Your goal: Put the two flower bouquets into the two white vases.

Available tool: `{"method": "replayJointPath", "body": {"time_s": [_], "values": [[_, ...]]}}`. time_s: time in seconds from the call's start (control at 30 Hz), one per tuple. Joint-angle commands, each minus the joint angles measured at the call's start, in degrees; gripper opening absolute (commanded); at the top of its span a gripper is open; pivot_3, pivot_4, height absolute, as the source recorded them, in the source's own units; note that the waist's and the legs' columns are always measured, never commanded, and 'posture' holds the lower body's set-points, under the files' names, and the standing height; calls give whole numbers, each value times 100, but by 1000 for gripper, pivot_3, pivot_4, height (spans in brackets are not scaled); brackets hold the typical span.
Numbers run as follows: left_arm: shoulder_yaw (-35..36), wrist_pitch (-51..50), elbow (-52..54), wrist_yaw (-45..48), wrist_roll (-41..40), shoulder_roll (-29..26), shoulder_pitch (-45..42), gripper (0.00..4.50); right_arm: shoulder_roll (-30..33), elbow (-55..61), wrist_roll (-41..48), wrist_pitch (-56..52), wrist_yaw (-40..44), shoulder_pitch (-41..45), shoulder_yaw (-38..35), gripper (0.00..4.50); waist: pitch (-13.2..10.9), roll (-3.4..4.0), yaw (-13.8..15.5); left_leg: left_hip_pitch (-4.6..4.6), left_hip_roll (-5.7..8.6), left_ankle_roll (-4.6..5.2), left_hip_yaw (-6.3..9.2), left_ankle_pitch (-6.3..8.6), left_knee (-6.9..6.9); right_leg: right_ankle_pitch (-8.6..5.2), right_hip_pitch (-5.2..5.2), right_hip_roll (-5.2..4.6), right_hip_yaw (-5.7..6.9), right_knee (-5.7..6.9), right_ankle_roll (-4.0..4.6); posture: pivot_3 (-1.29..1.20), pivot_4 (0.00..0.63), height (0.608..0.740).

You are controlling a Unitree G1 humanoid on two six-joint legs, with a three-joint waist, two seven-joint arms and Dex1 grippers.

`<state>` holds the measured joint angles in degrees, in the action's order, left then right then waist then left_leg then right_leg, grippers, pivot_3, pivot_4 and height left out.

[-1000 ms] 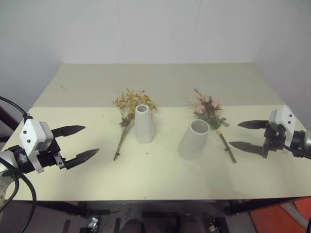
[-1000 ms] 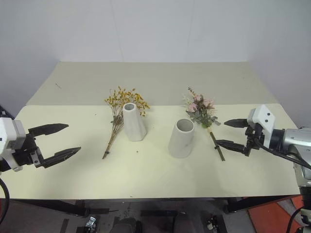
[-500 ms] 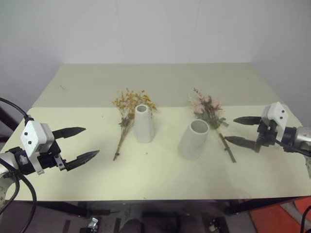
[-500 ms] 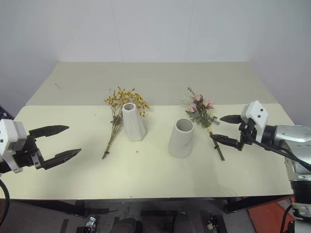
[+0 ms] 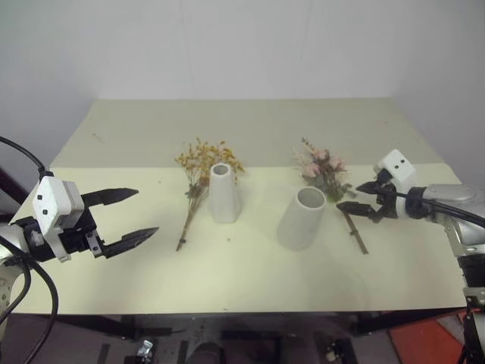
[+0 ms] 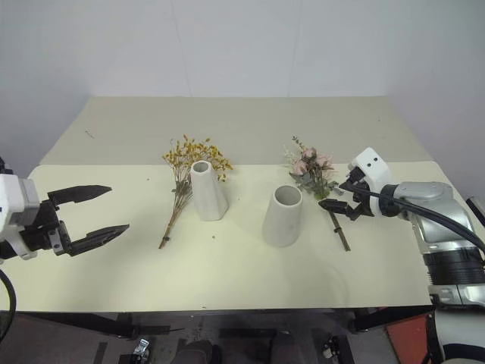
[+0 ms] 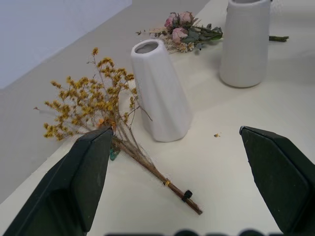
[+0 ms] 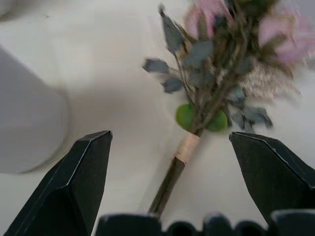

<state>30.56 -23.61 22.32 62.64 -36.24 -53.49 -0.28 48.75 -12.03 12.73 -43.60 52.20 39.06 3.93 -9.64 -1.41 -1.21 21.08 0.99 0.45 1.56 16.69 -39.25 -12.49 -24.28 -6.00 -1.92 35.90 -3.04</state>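
Note:
On the pale table lie two bouquets. The yellow-orange dried spray [image 5: 198, 171] rests just left of the slim white vase [image 5: 224, 193], which stands upright. The pink rose bunch [image 5: 324, 171] lies right of the wider white vase [image 5: 303, 218], its stem [image 8: 184, 150] pointing toward the near edge. My right gripper [image 5: 348, 196] is open, tilted down, its fingers straddling the rose stem from just above. My left gripper [image 5: 148, 210] hangs open over the table's left side, well short of the yellow spray [image 7: 88, 105], holding nothing.
The table [image 5: 265, 280] has bare room in front of both vases and a wide stretch behind them up to a white wall. Its near edge runs well below my grippers. A small crumb [image 7: 216, 134] lies by the slim vase.
My right gripper has moved in from the table's right edge toward the rose bunch and tipped downward over its stem. The left gripper has barely moved.

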Motion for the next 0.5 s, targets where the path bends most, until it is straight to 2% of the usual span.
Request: {"method": "replayJointPath", "body": {"time_s": [0.03,0.37,0.5], "values": [[-73,144,-72,104,-147,-30,-258,4500,-101,-261,-256,-380,-207,336,195,4475,0,0,1,1,0,0,0,0,0,0,-1,0,0,-1,0,0,150,740],[-352,228,-429,303,-158,-111,-827,4500,-261,-650,-400,-152,-407,622,129,4475,0,0,5,8,1,0,-1,0,0,0,-8,0,1,-3,0,0,150,740],[-790,-212,-612,-421,632,-411,-800,4500,-256,-381,-334,-63,-423,554,26,4475,0,0,2,7,1,0,-1,0,0,0,-7,0,1,0,0,0,150,740]]}}
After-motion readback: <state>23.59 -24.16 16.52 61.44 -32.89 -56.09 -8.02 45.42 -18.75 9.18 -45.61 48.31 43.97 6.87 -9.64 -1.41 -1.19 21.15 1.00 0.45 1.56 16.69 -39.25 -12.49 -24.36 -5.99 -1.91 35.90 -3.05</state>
